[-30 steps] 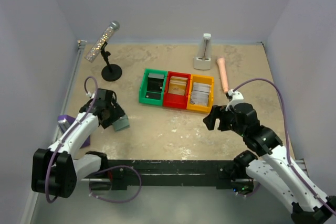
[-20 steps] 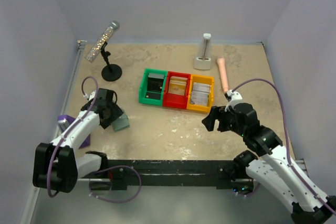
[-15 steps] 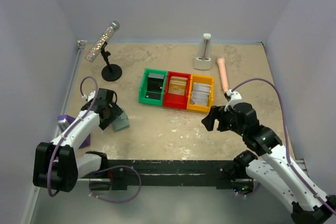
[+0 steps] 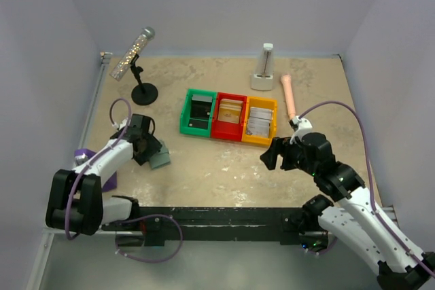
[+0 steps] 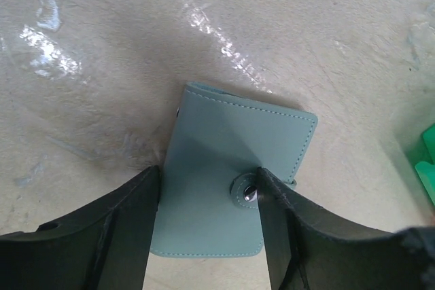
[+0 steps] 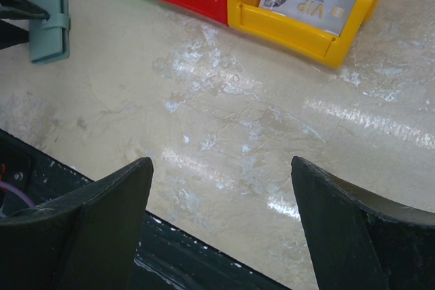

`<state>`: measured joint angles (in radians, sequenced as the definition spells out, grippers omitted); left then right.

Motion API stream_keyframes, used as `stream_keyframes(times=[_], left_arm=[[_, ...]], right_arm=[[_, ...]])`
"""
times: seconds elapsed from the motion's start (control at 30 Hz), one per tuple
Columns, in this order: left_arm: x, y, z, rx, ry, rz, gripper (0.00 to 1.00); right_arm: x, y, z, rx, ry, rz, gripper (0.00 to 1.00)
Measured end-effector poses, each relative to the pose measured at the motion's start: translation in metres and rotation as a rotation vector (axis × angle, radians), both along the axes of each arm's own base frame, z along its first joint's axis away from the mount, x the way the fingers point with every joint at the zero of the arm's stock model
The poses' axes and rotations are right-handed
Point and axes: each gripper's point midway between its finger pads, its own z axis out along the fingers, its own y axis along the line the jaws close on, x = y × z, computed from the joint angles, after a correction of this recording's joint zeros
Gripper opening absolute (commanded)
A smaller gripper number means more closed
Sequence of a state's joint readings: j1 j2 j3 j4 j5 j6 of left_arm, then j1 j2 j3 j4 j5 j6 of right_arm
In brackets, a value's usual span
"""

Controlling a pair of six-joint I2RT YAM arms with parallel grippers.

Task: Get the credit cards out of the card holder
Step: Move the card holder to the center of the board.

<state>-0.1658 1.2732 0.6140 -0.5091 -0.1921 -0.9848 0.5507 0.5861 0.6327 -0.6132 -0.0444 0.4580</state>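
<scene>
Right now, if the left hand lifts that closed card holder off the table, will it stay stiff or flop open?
The card holder looks snapped shut by its button, so it probably stays folded. It lies thin and flat on the table, so catching an edge may be hard.

The left gripper (image 5: 207,178) has shifted a little toward the green bin (image 4: 185,115), and its jaws have narrowed about the near end of the holder (image 5: 238,134). The right gripper (image 6: 219,164) has edged slightly toward that bin.

Lab cell: blank walls (image 4: 224,5) enclose the tabletop (image 4: 217,168).
</scene>
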Motion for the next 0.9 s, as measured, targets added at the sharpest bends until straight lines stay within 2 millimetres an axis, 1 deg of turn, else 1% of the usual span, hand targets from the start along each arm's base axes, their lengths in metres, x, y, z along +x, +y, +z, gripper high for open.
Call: stream_keyframes(times=[0.13, 0.27, 0.4, 0.6, 0.8, 0.9], left_arm=[[-0.003, -0.013, 0.000, -0.007, -0.023, -0.053, 0.58], [-0.012, -0.028, 0.000, -0.017, -0.032, -0.117, 0.54], [-0.021, -0.040, 0.000, -0.039, -0.039, -0.165, 0.53], [-0.035, -0.061, 0.000, -0.077, -0.040, -0.240, 0.52], [-0.049, -0.095, -0.001, -0.113, -0.024, -0.354, 0.53], [-0.051, -0.119, -0.001, -0.130, -0.017, -0.416, 0.53]], right_arm=[[0.000, 0.000, 0.000, 0.000, 0.000, 0.000, 0.88], [0.000, 0.000, 0.000, 0.001, 0.001, 0.001, 0.88], [0.000, 0.001, 0.000, 0.003, 0.003, 0.004, 0.88], [-0.005, 0.003, -0.009, 0.005, 0.029, 0.019, 0.87], [-0.007, 0.004, -0.017, -0.001, 0.055, 0.026, 0.88], [-0.008, 0.007, -0.019, 0.006, 0.072, 0.036, 0.87]])
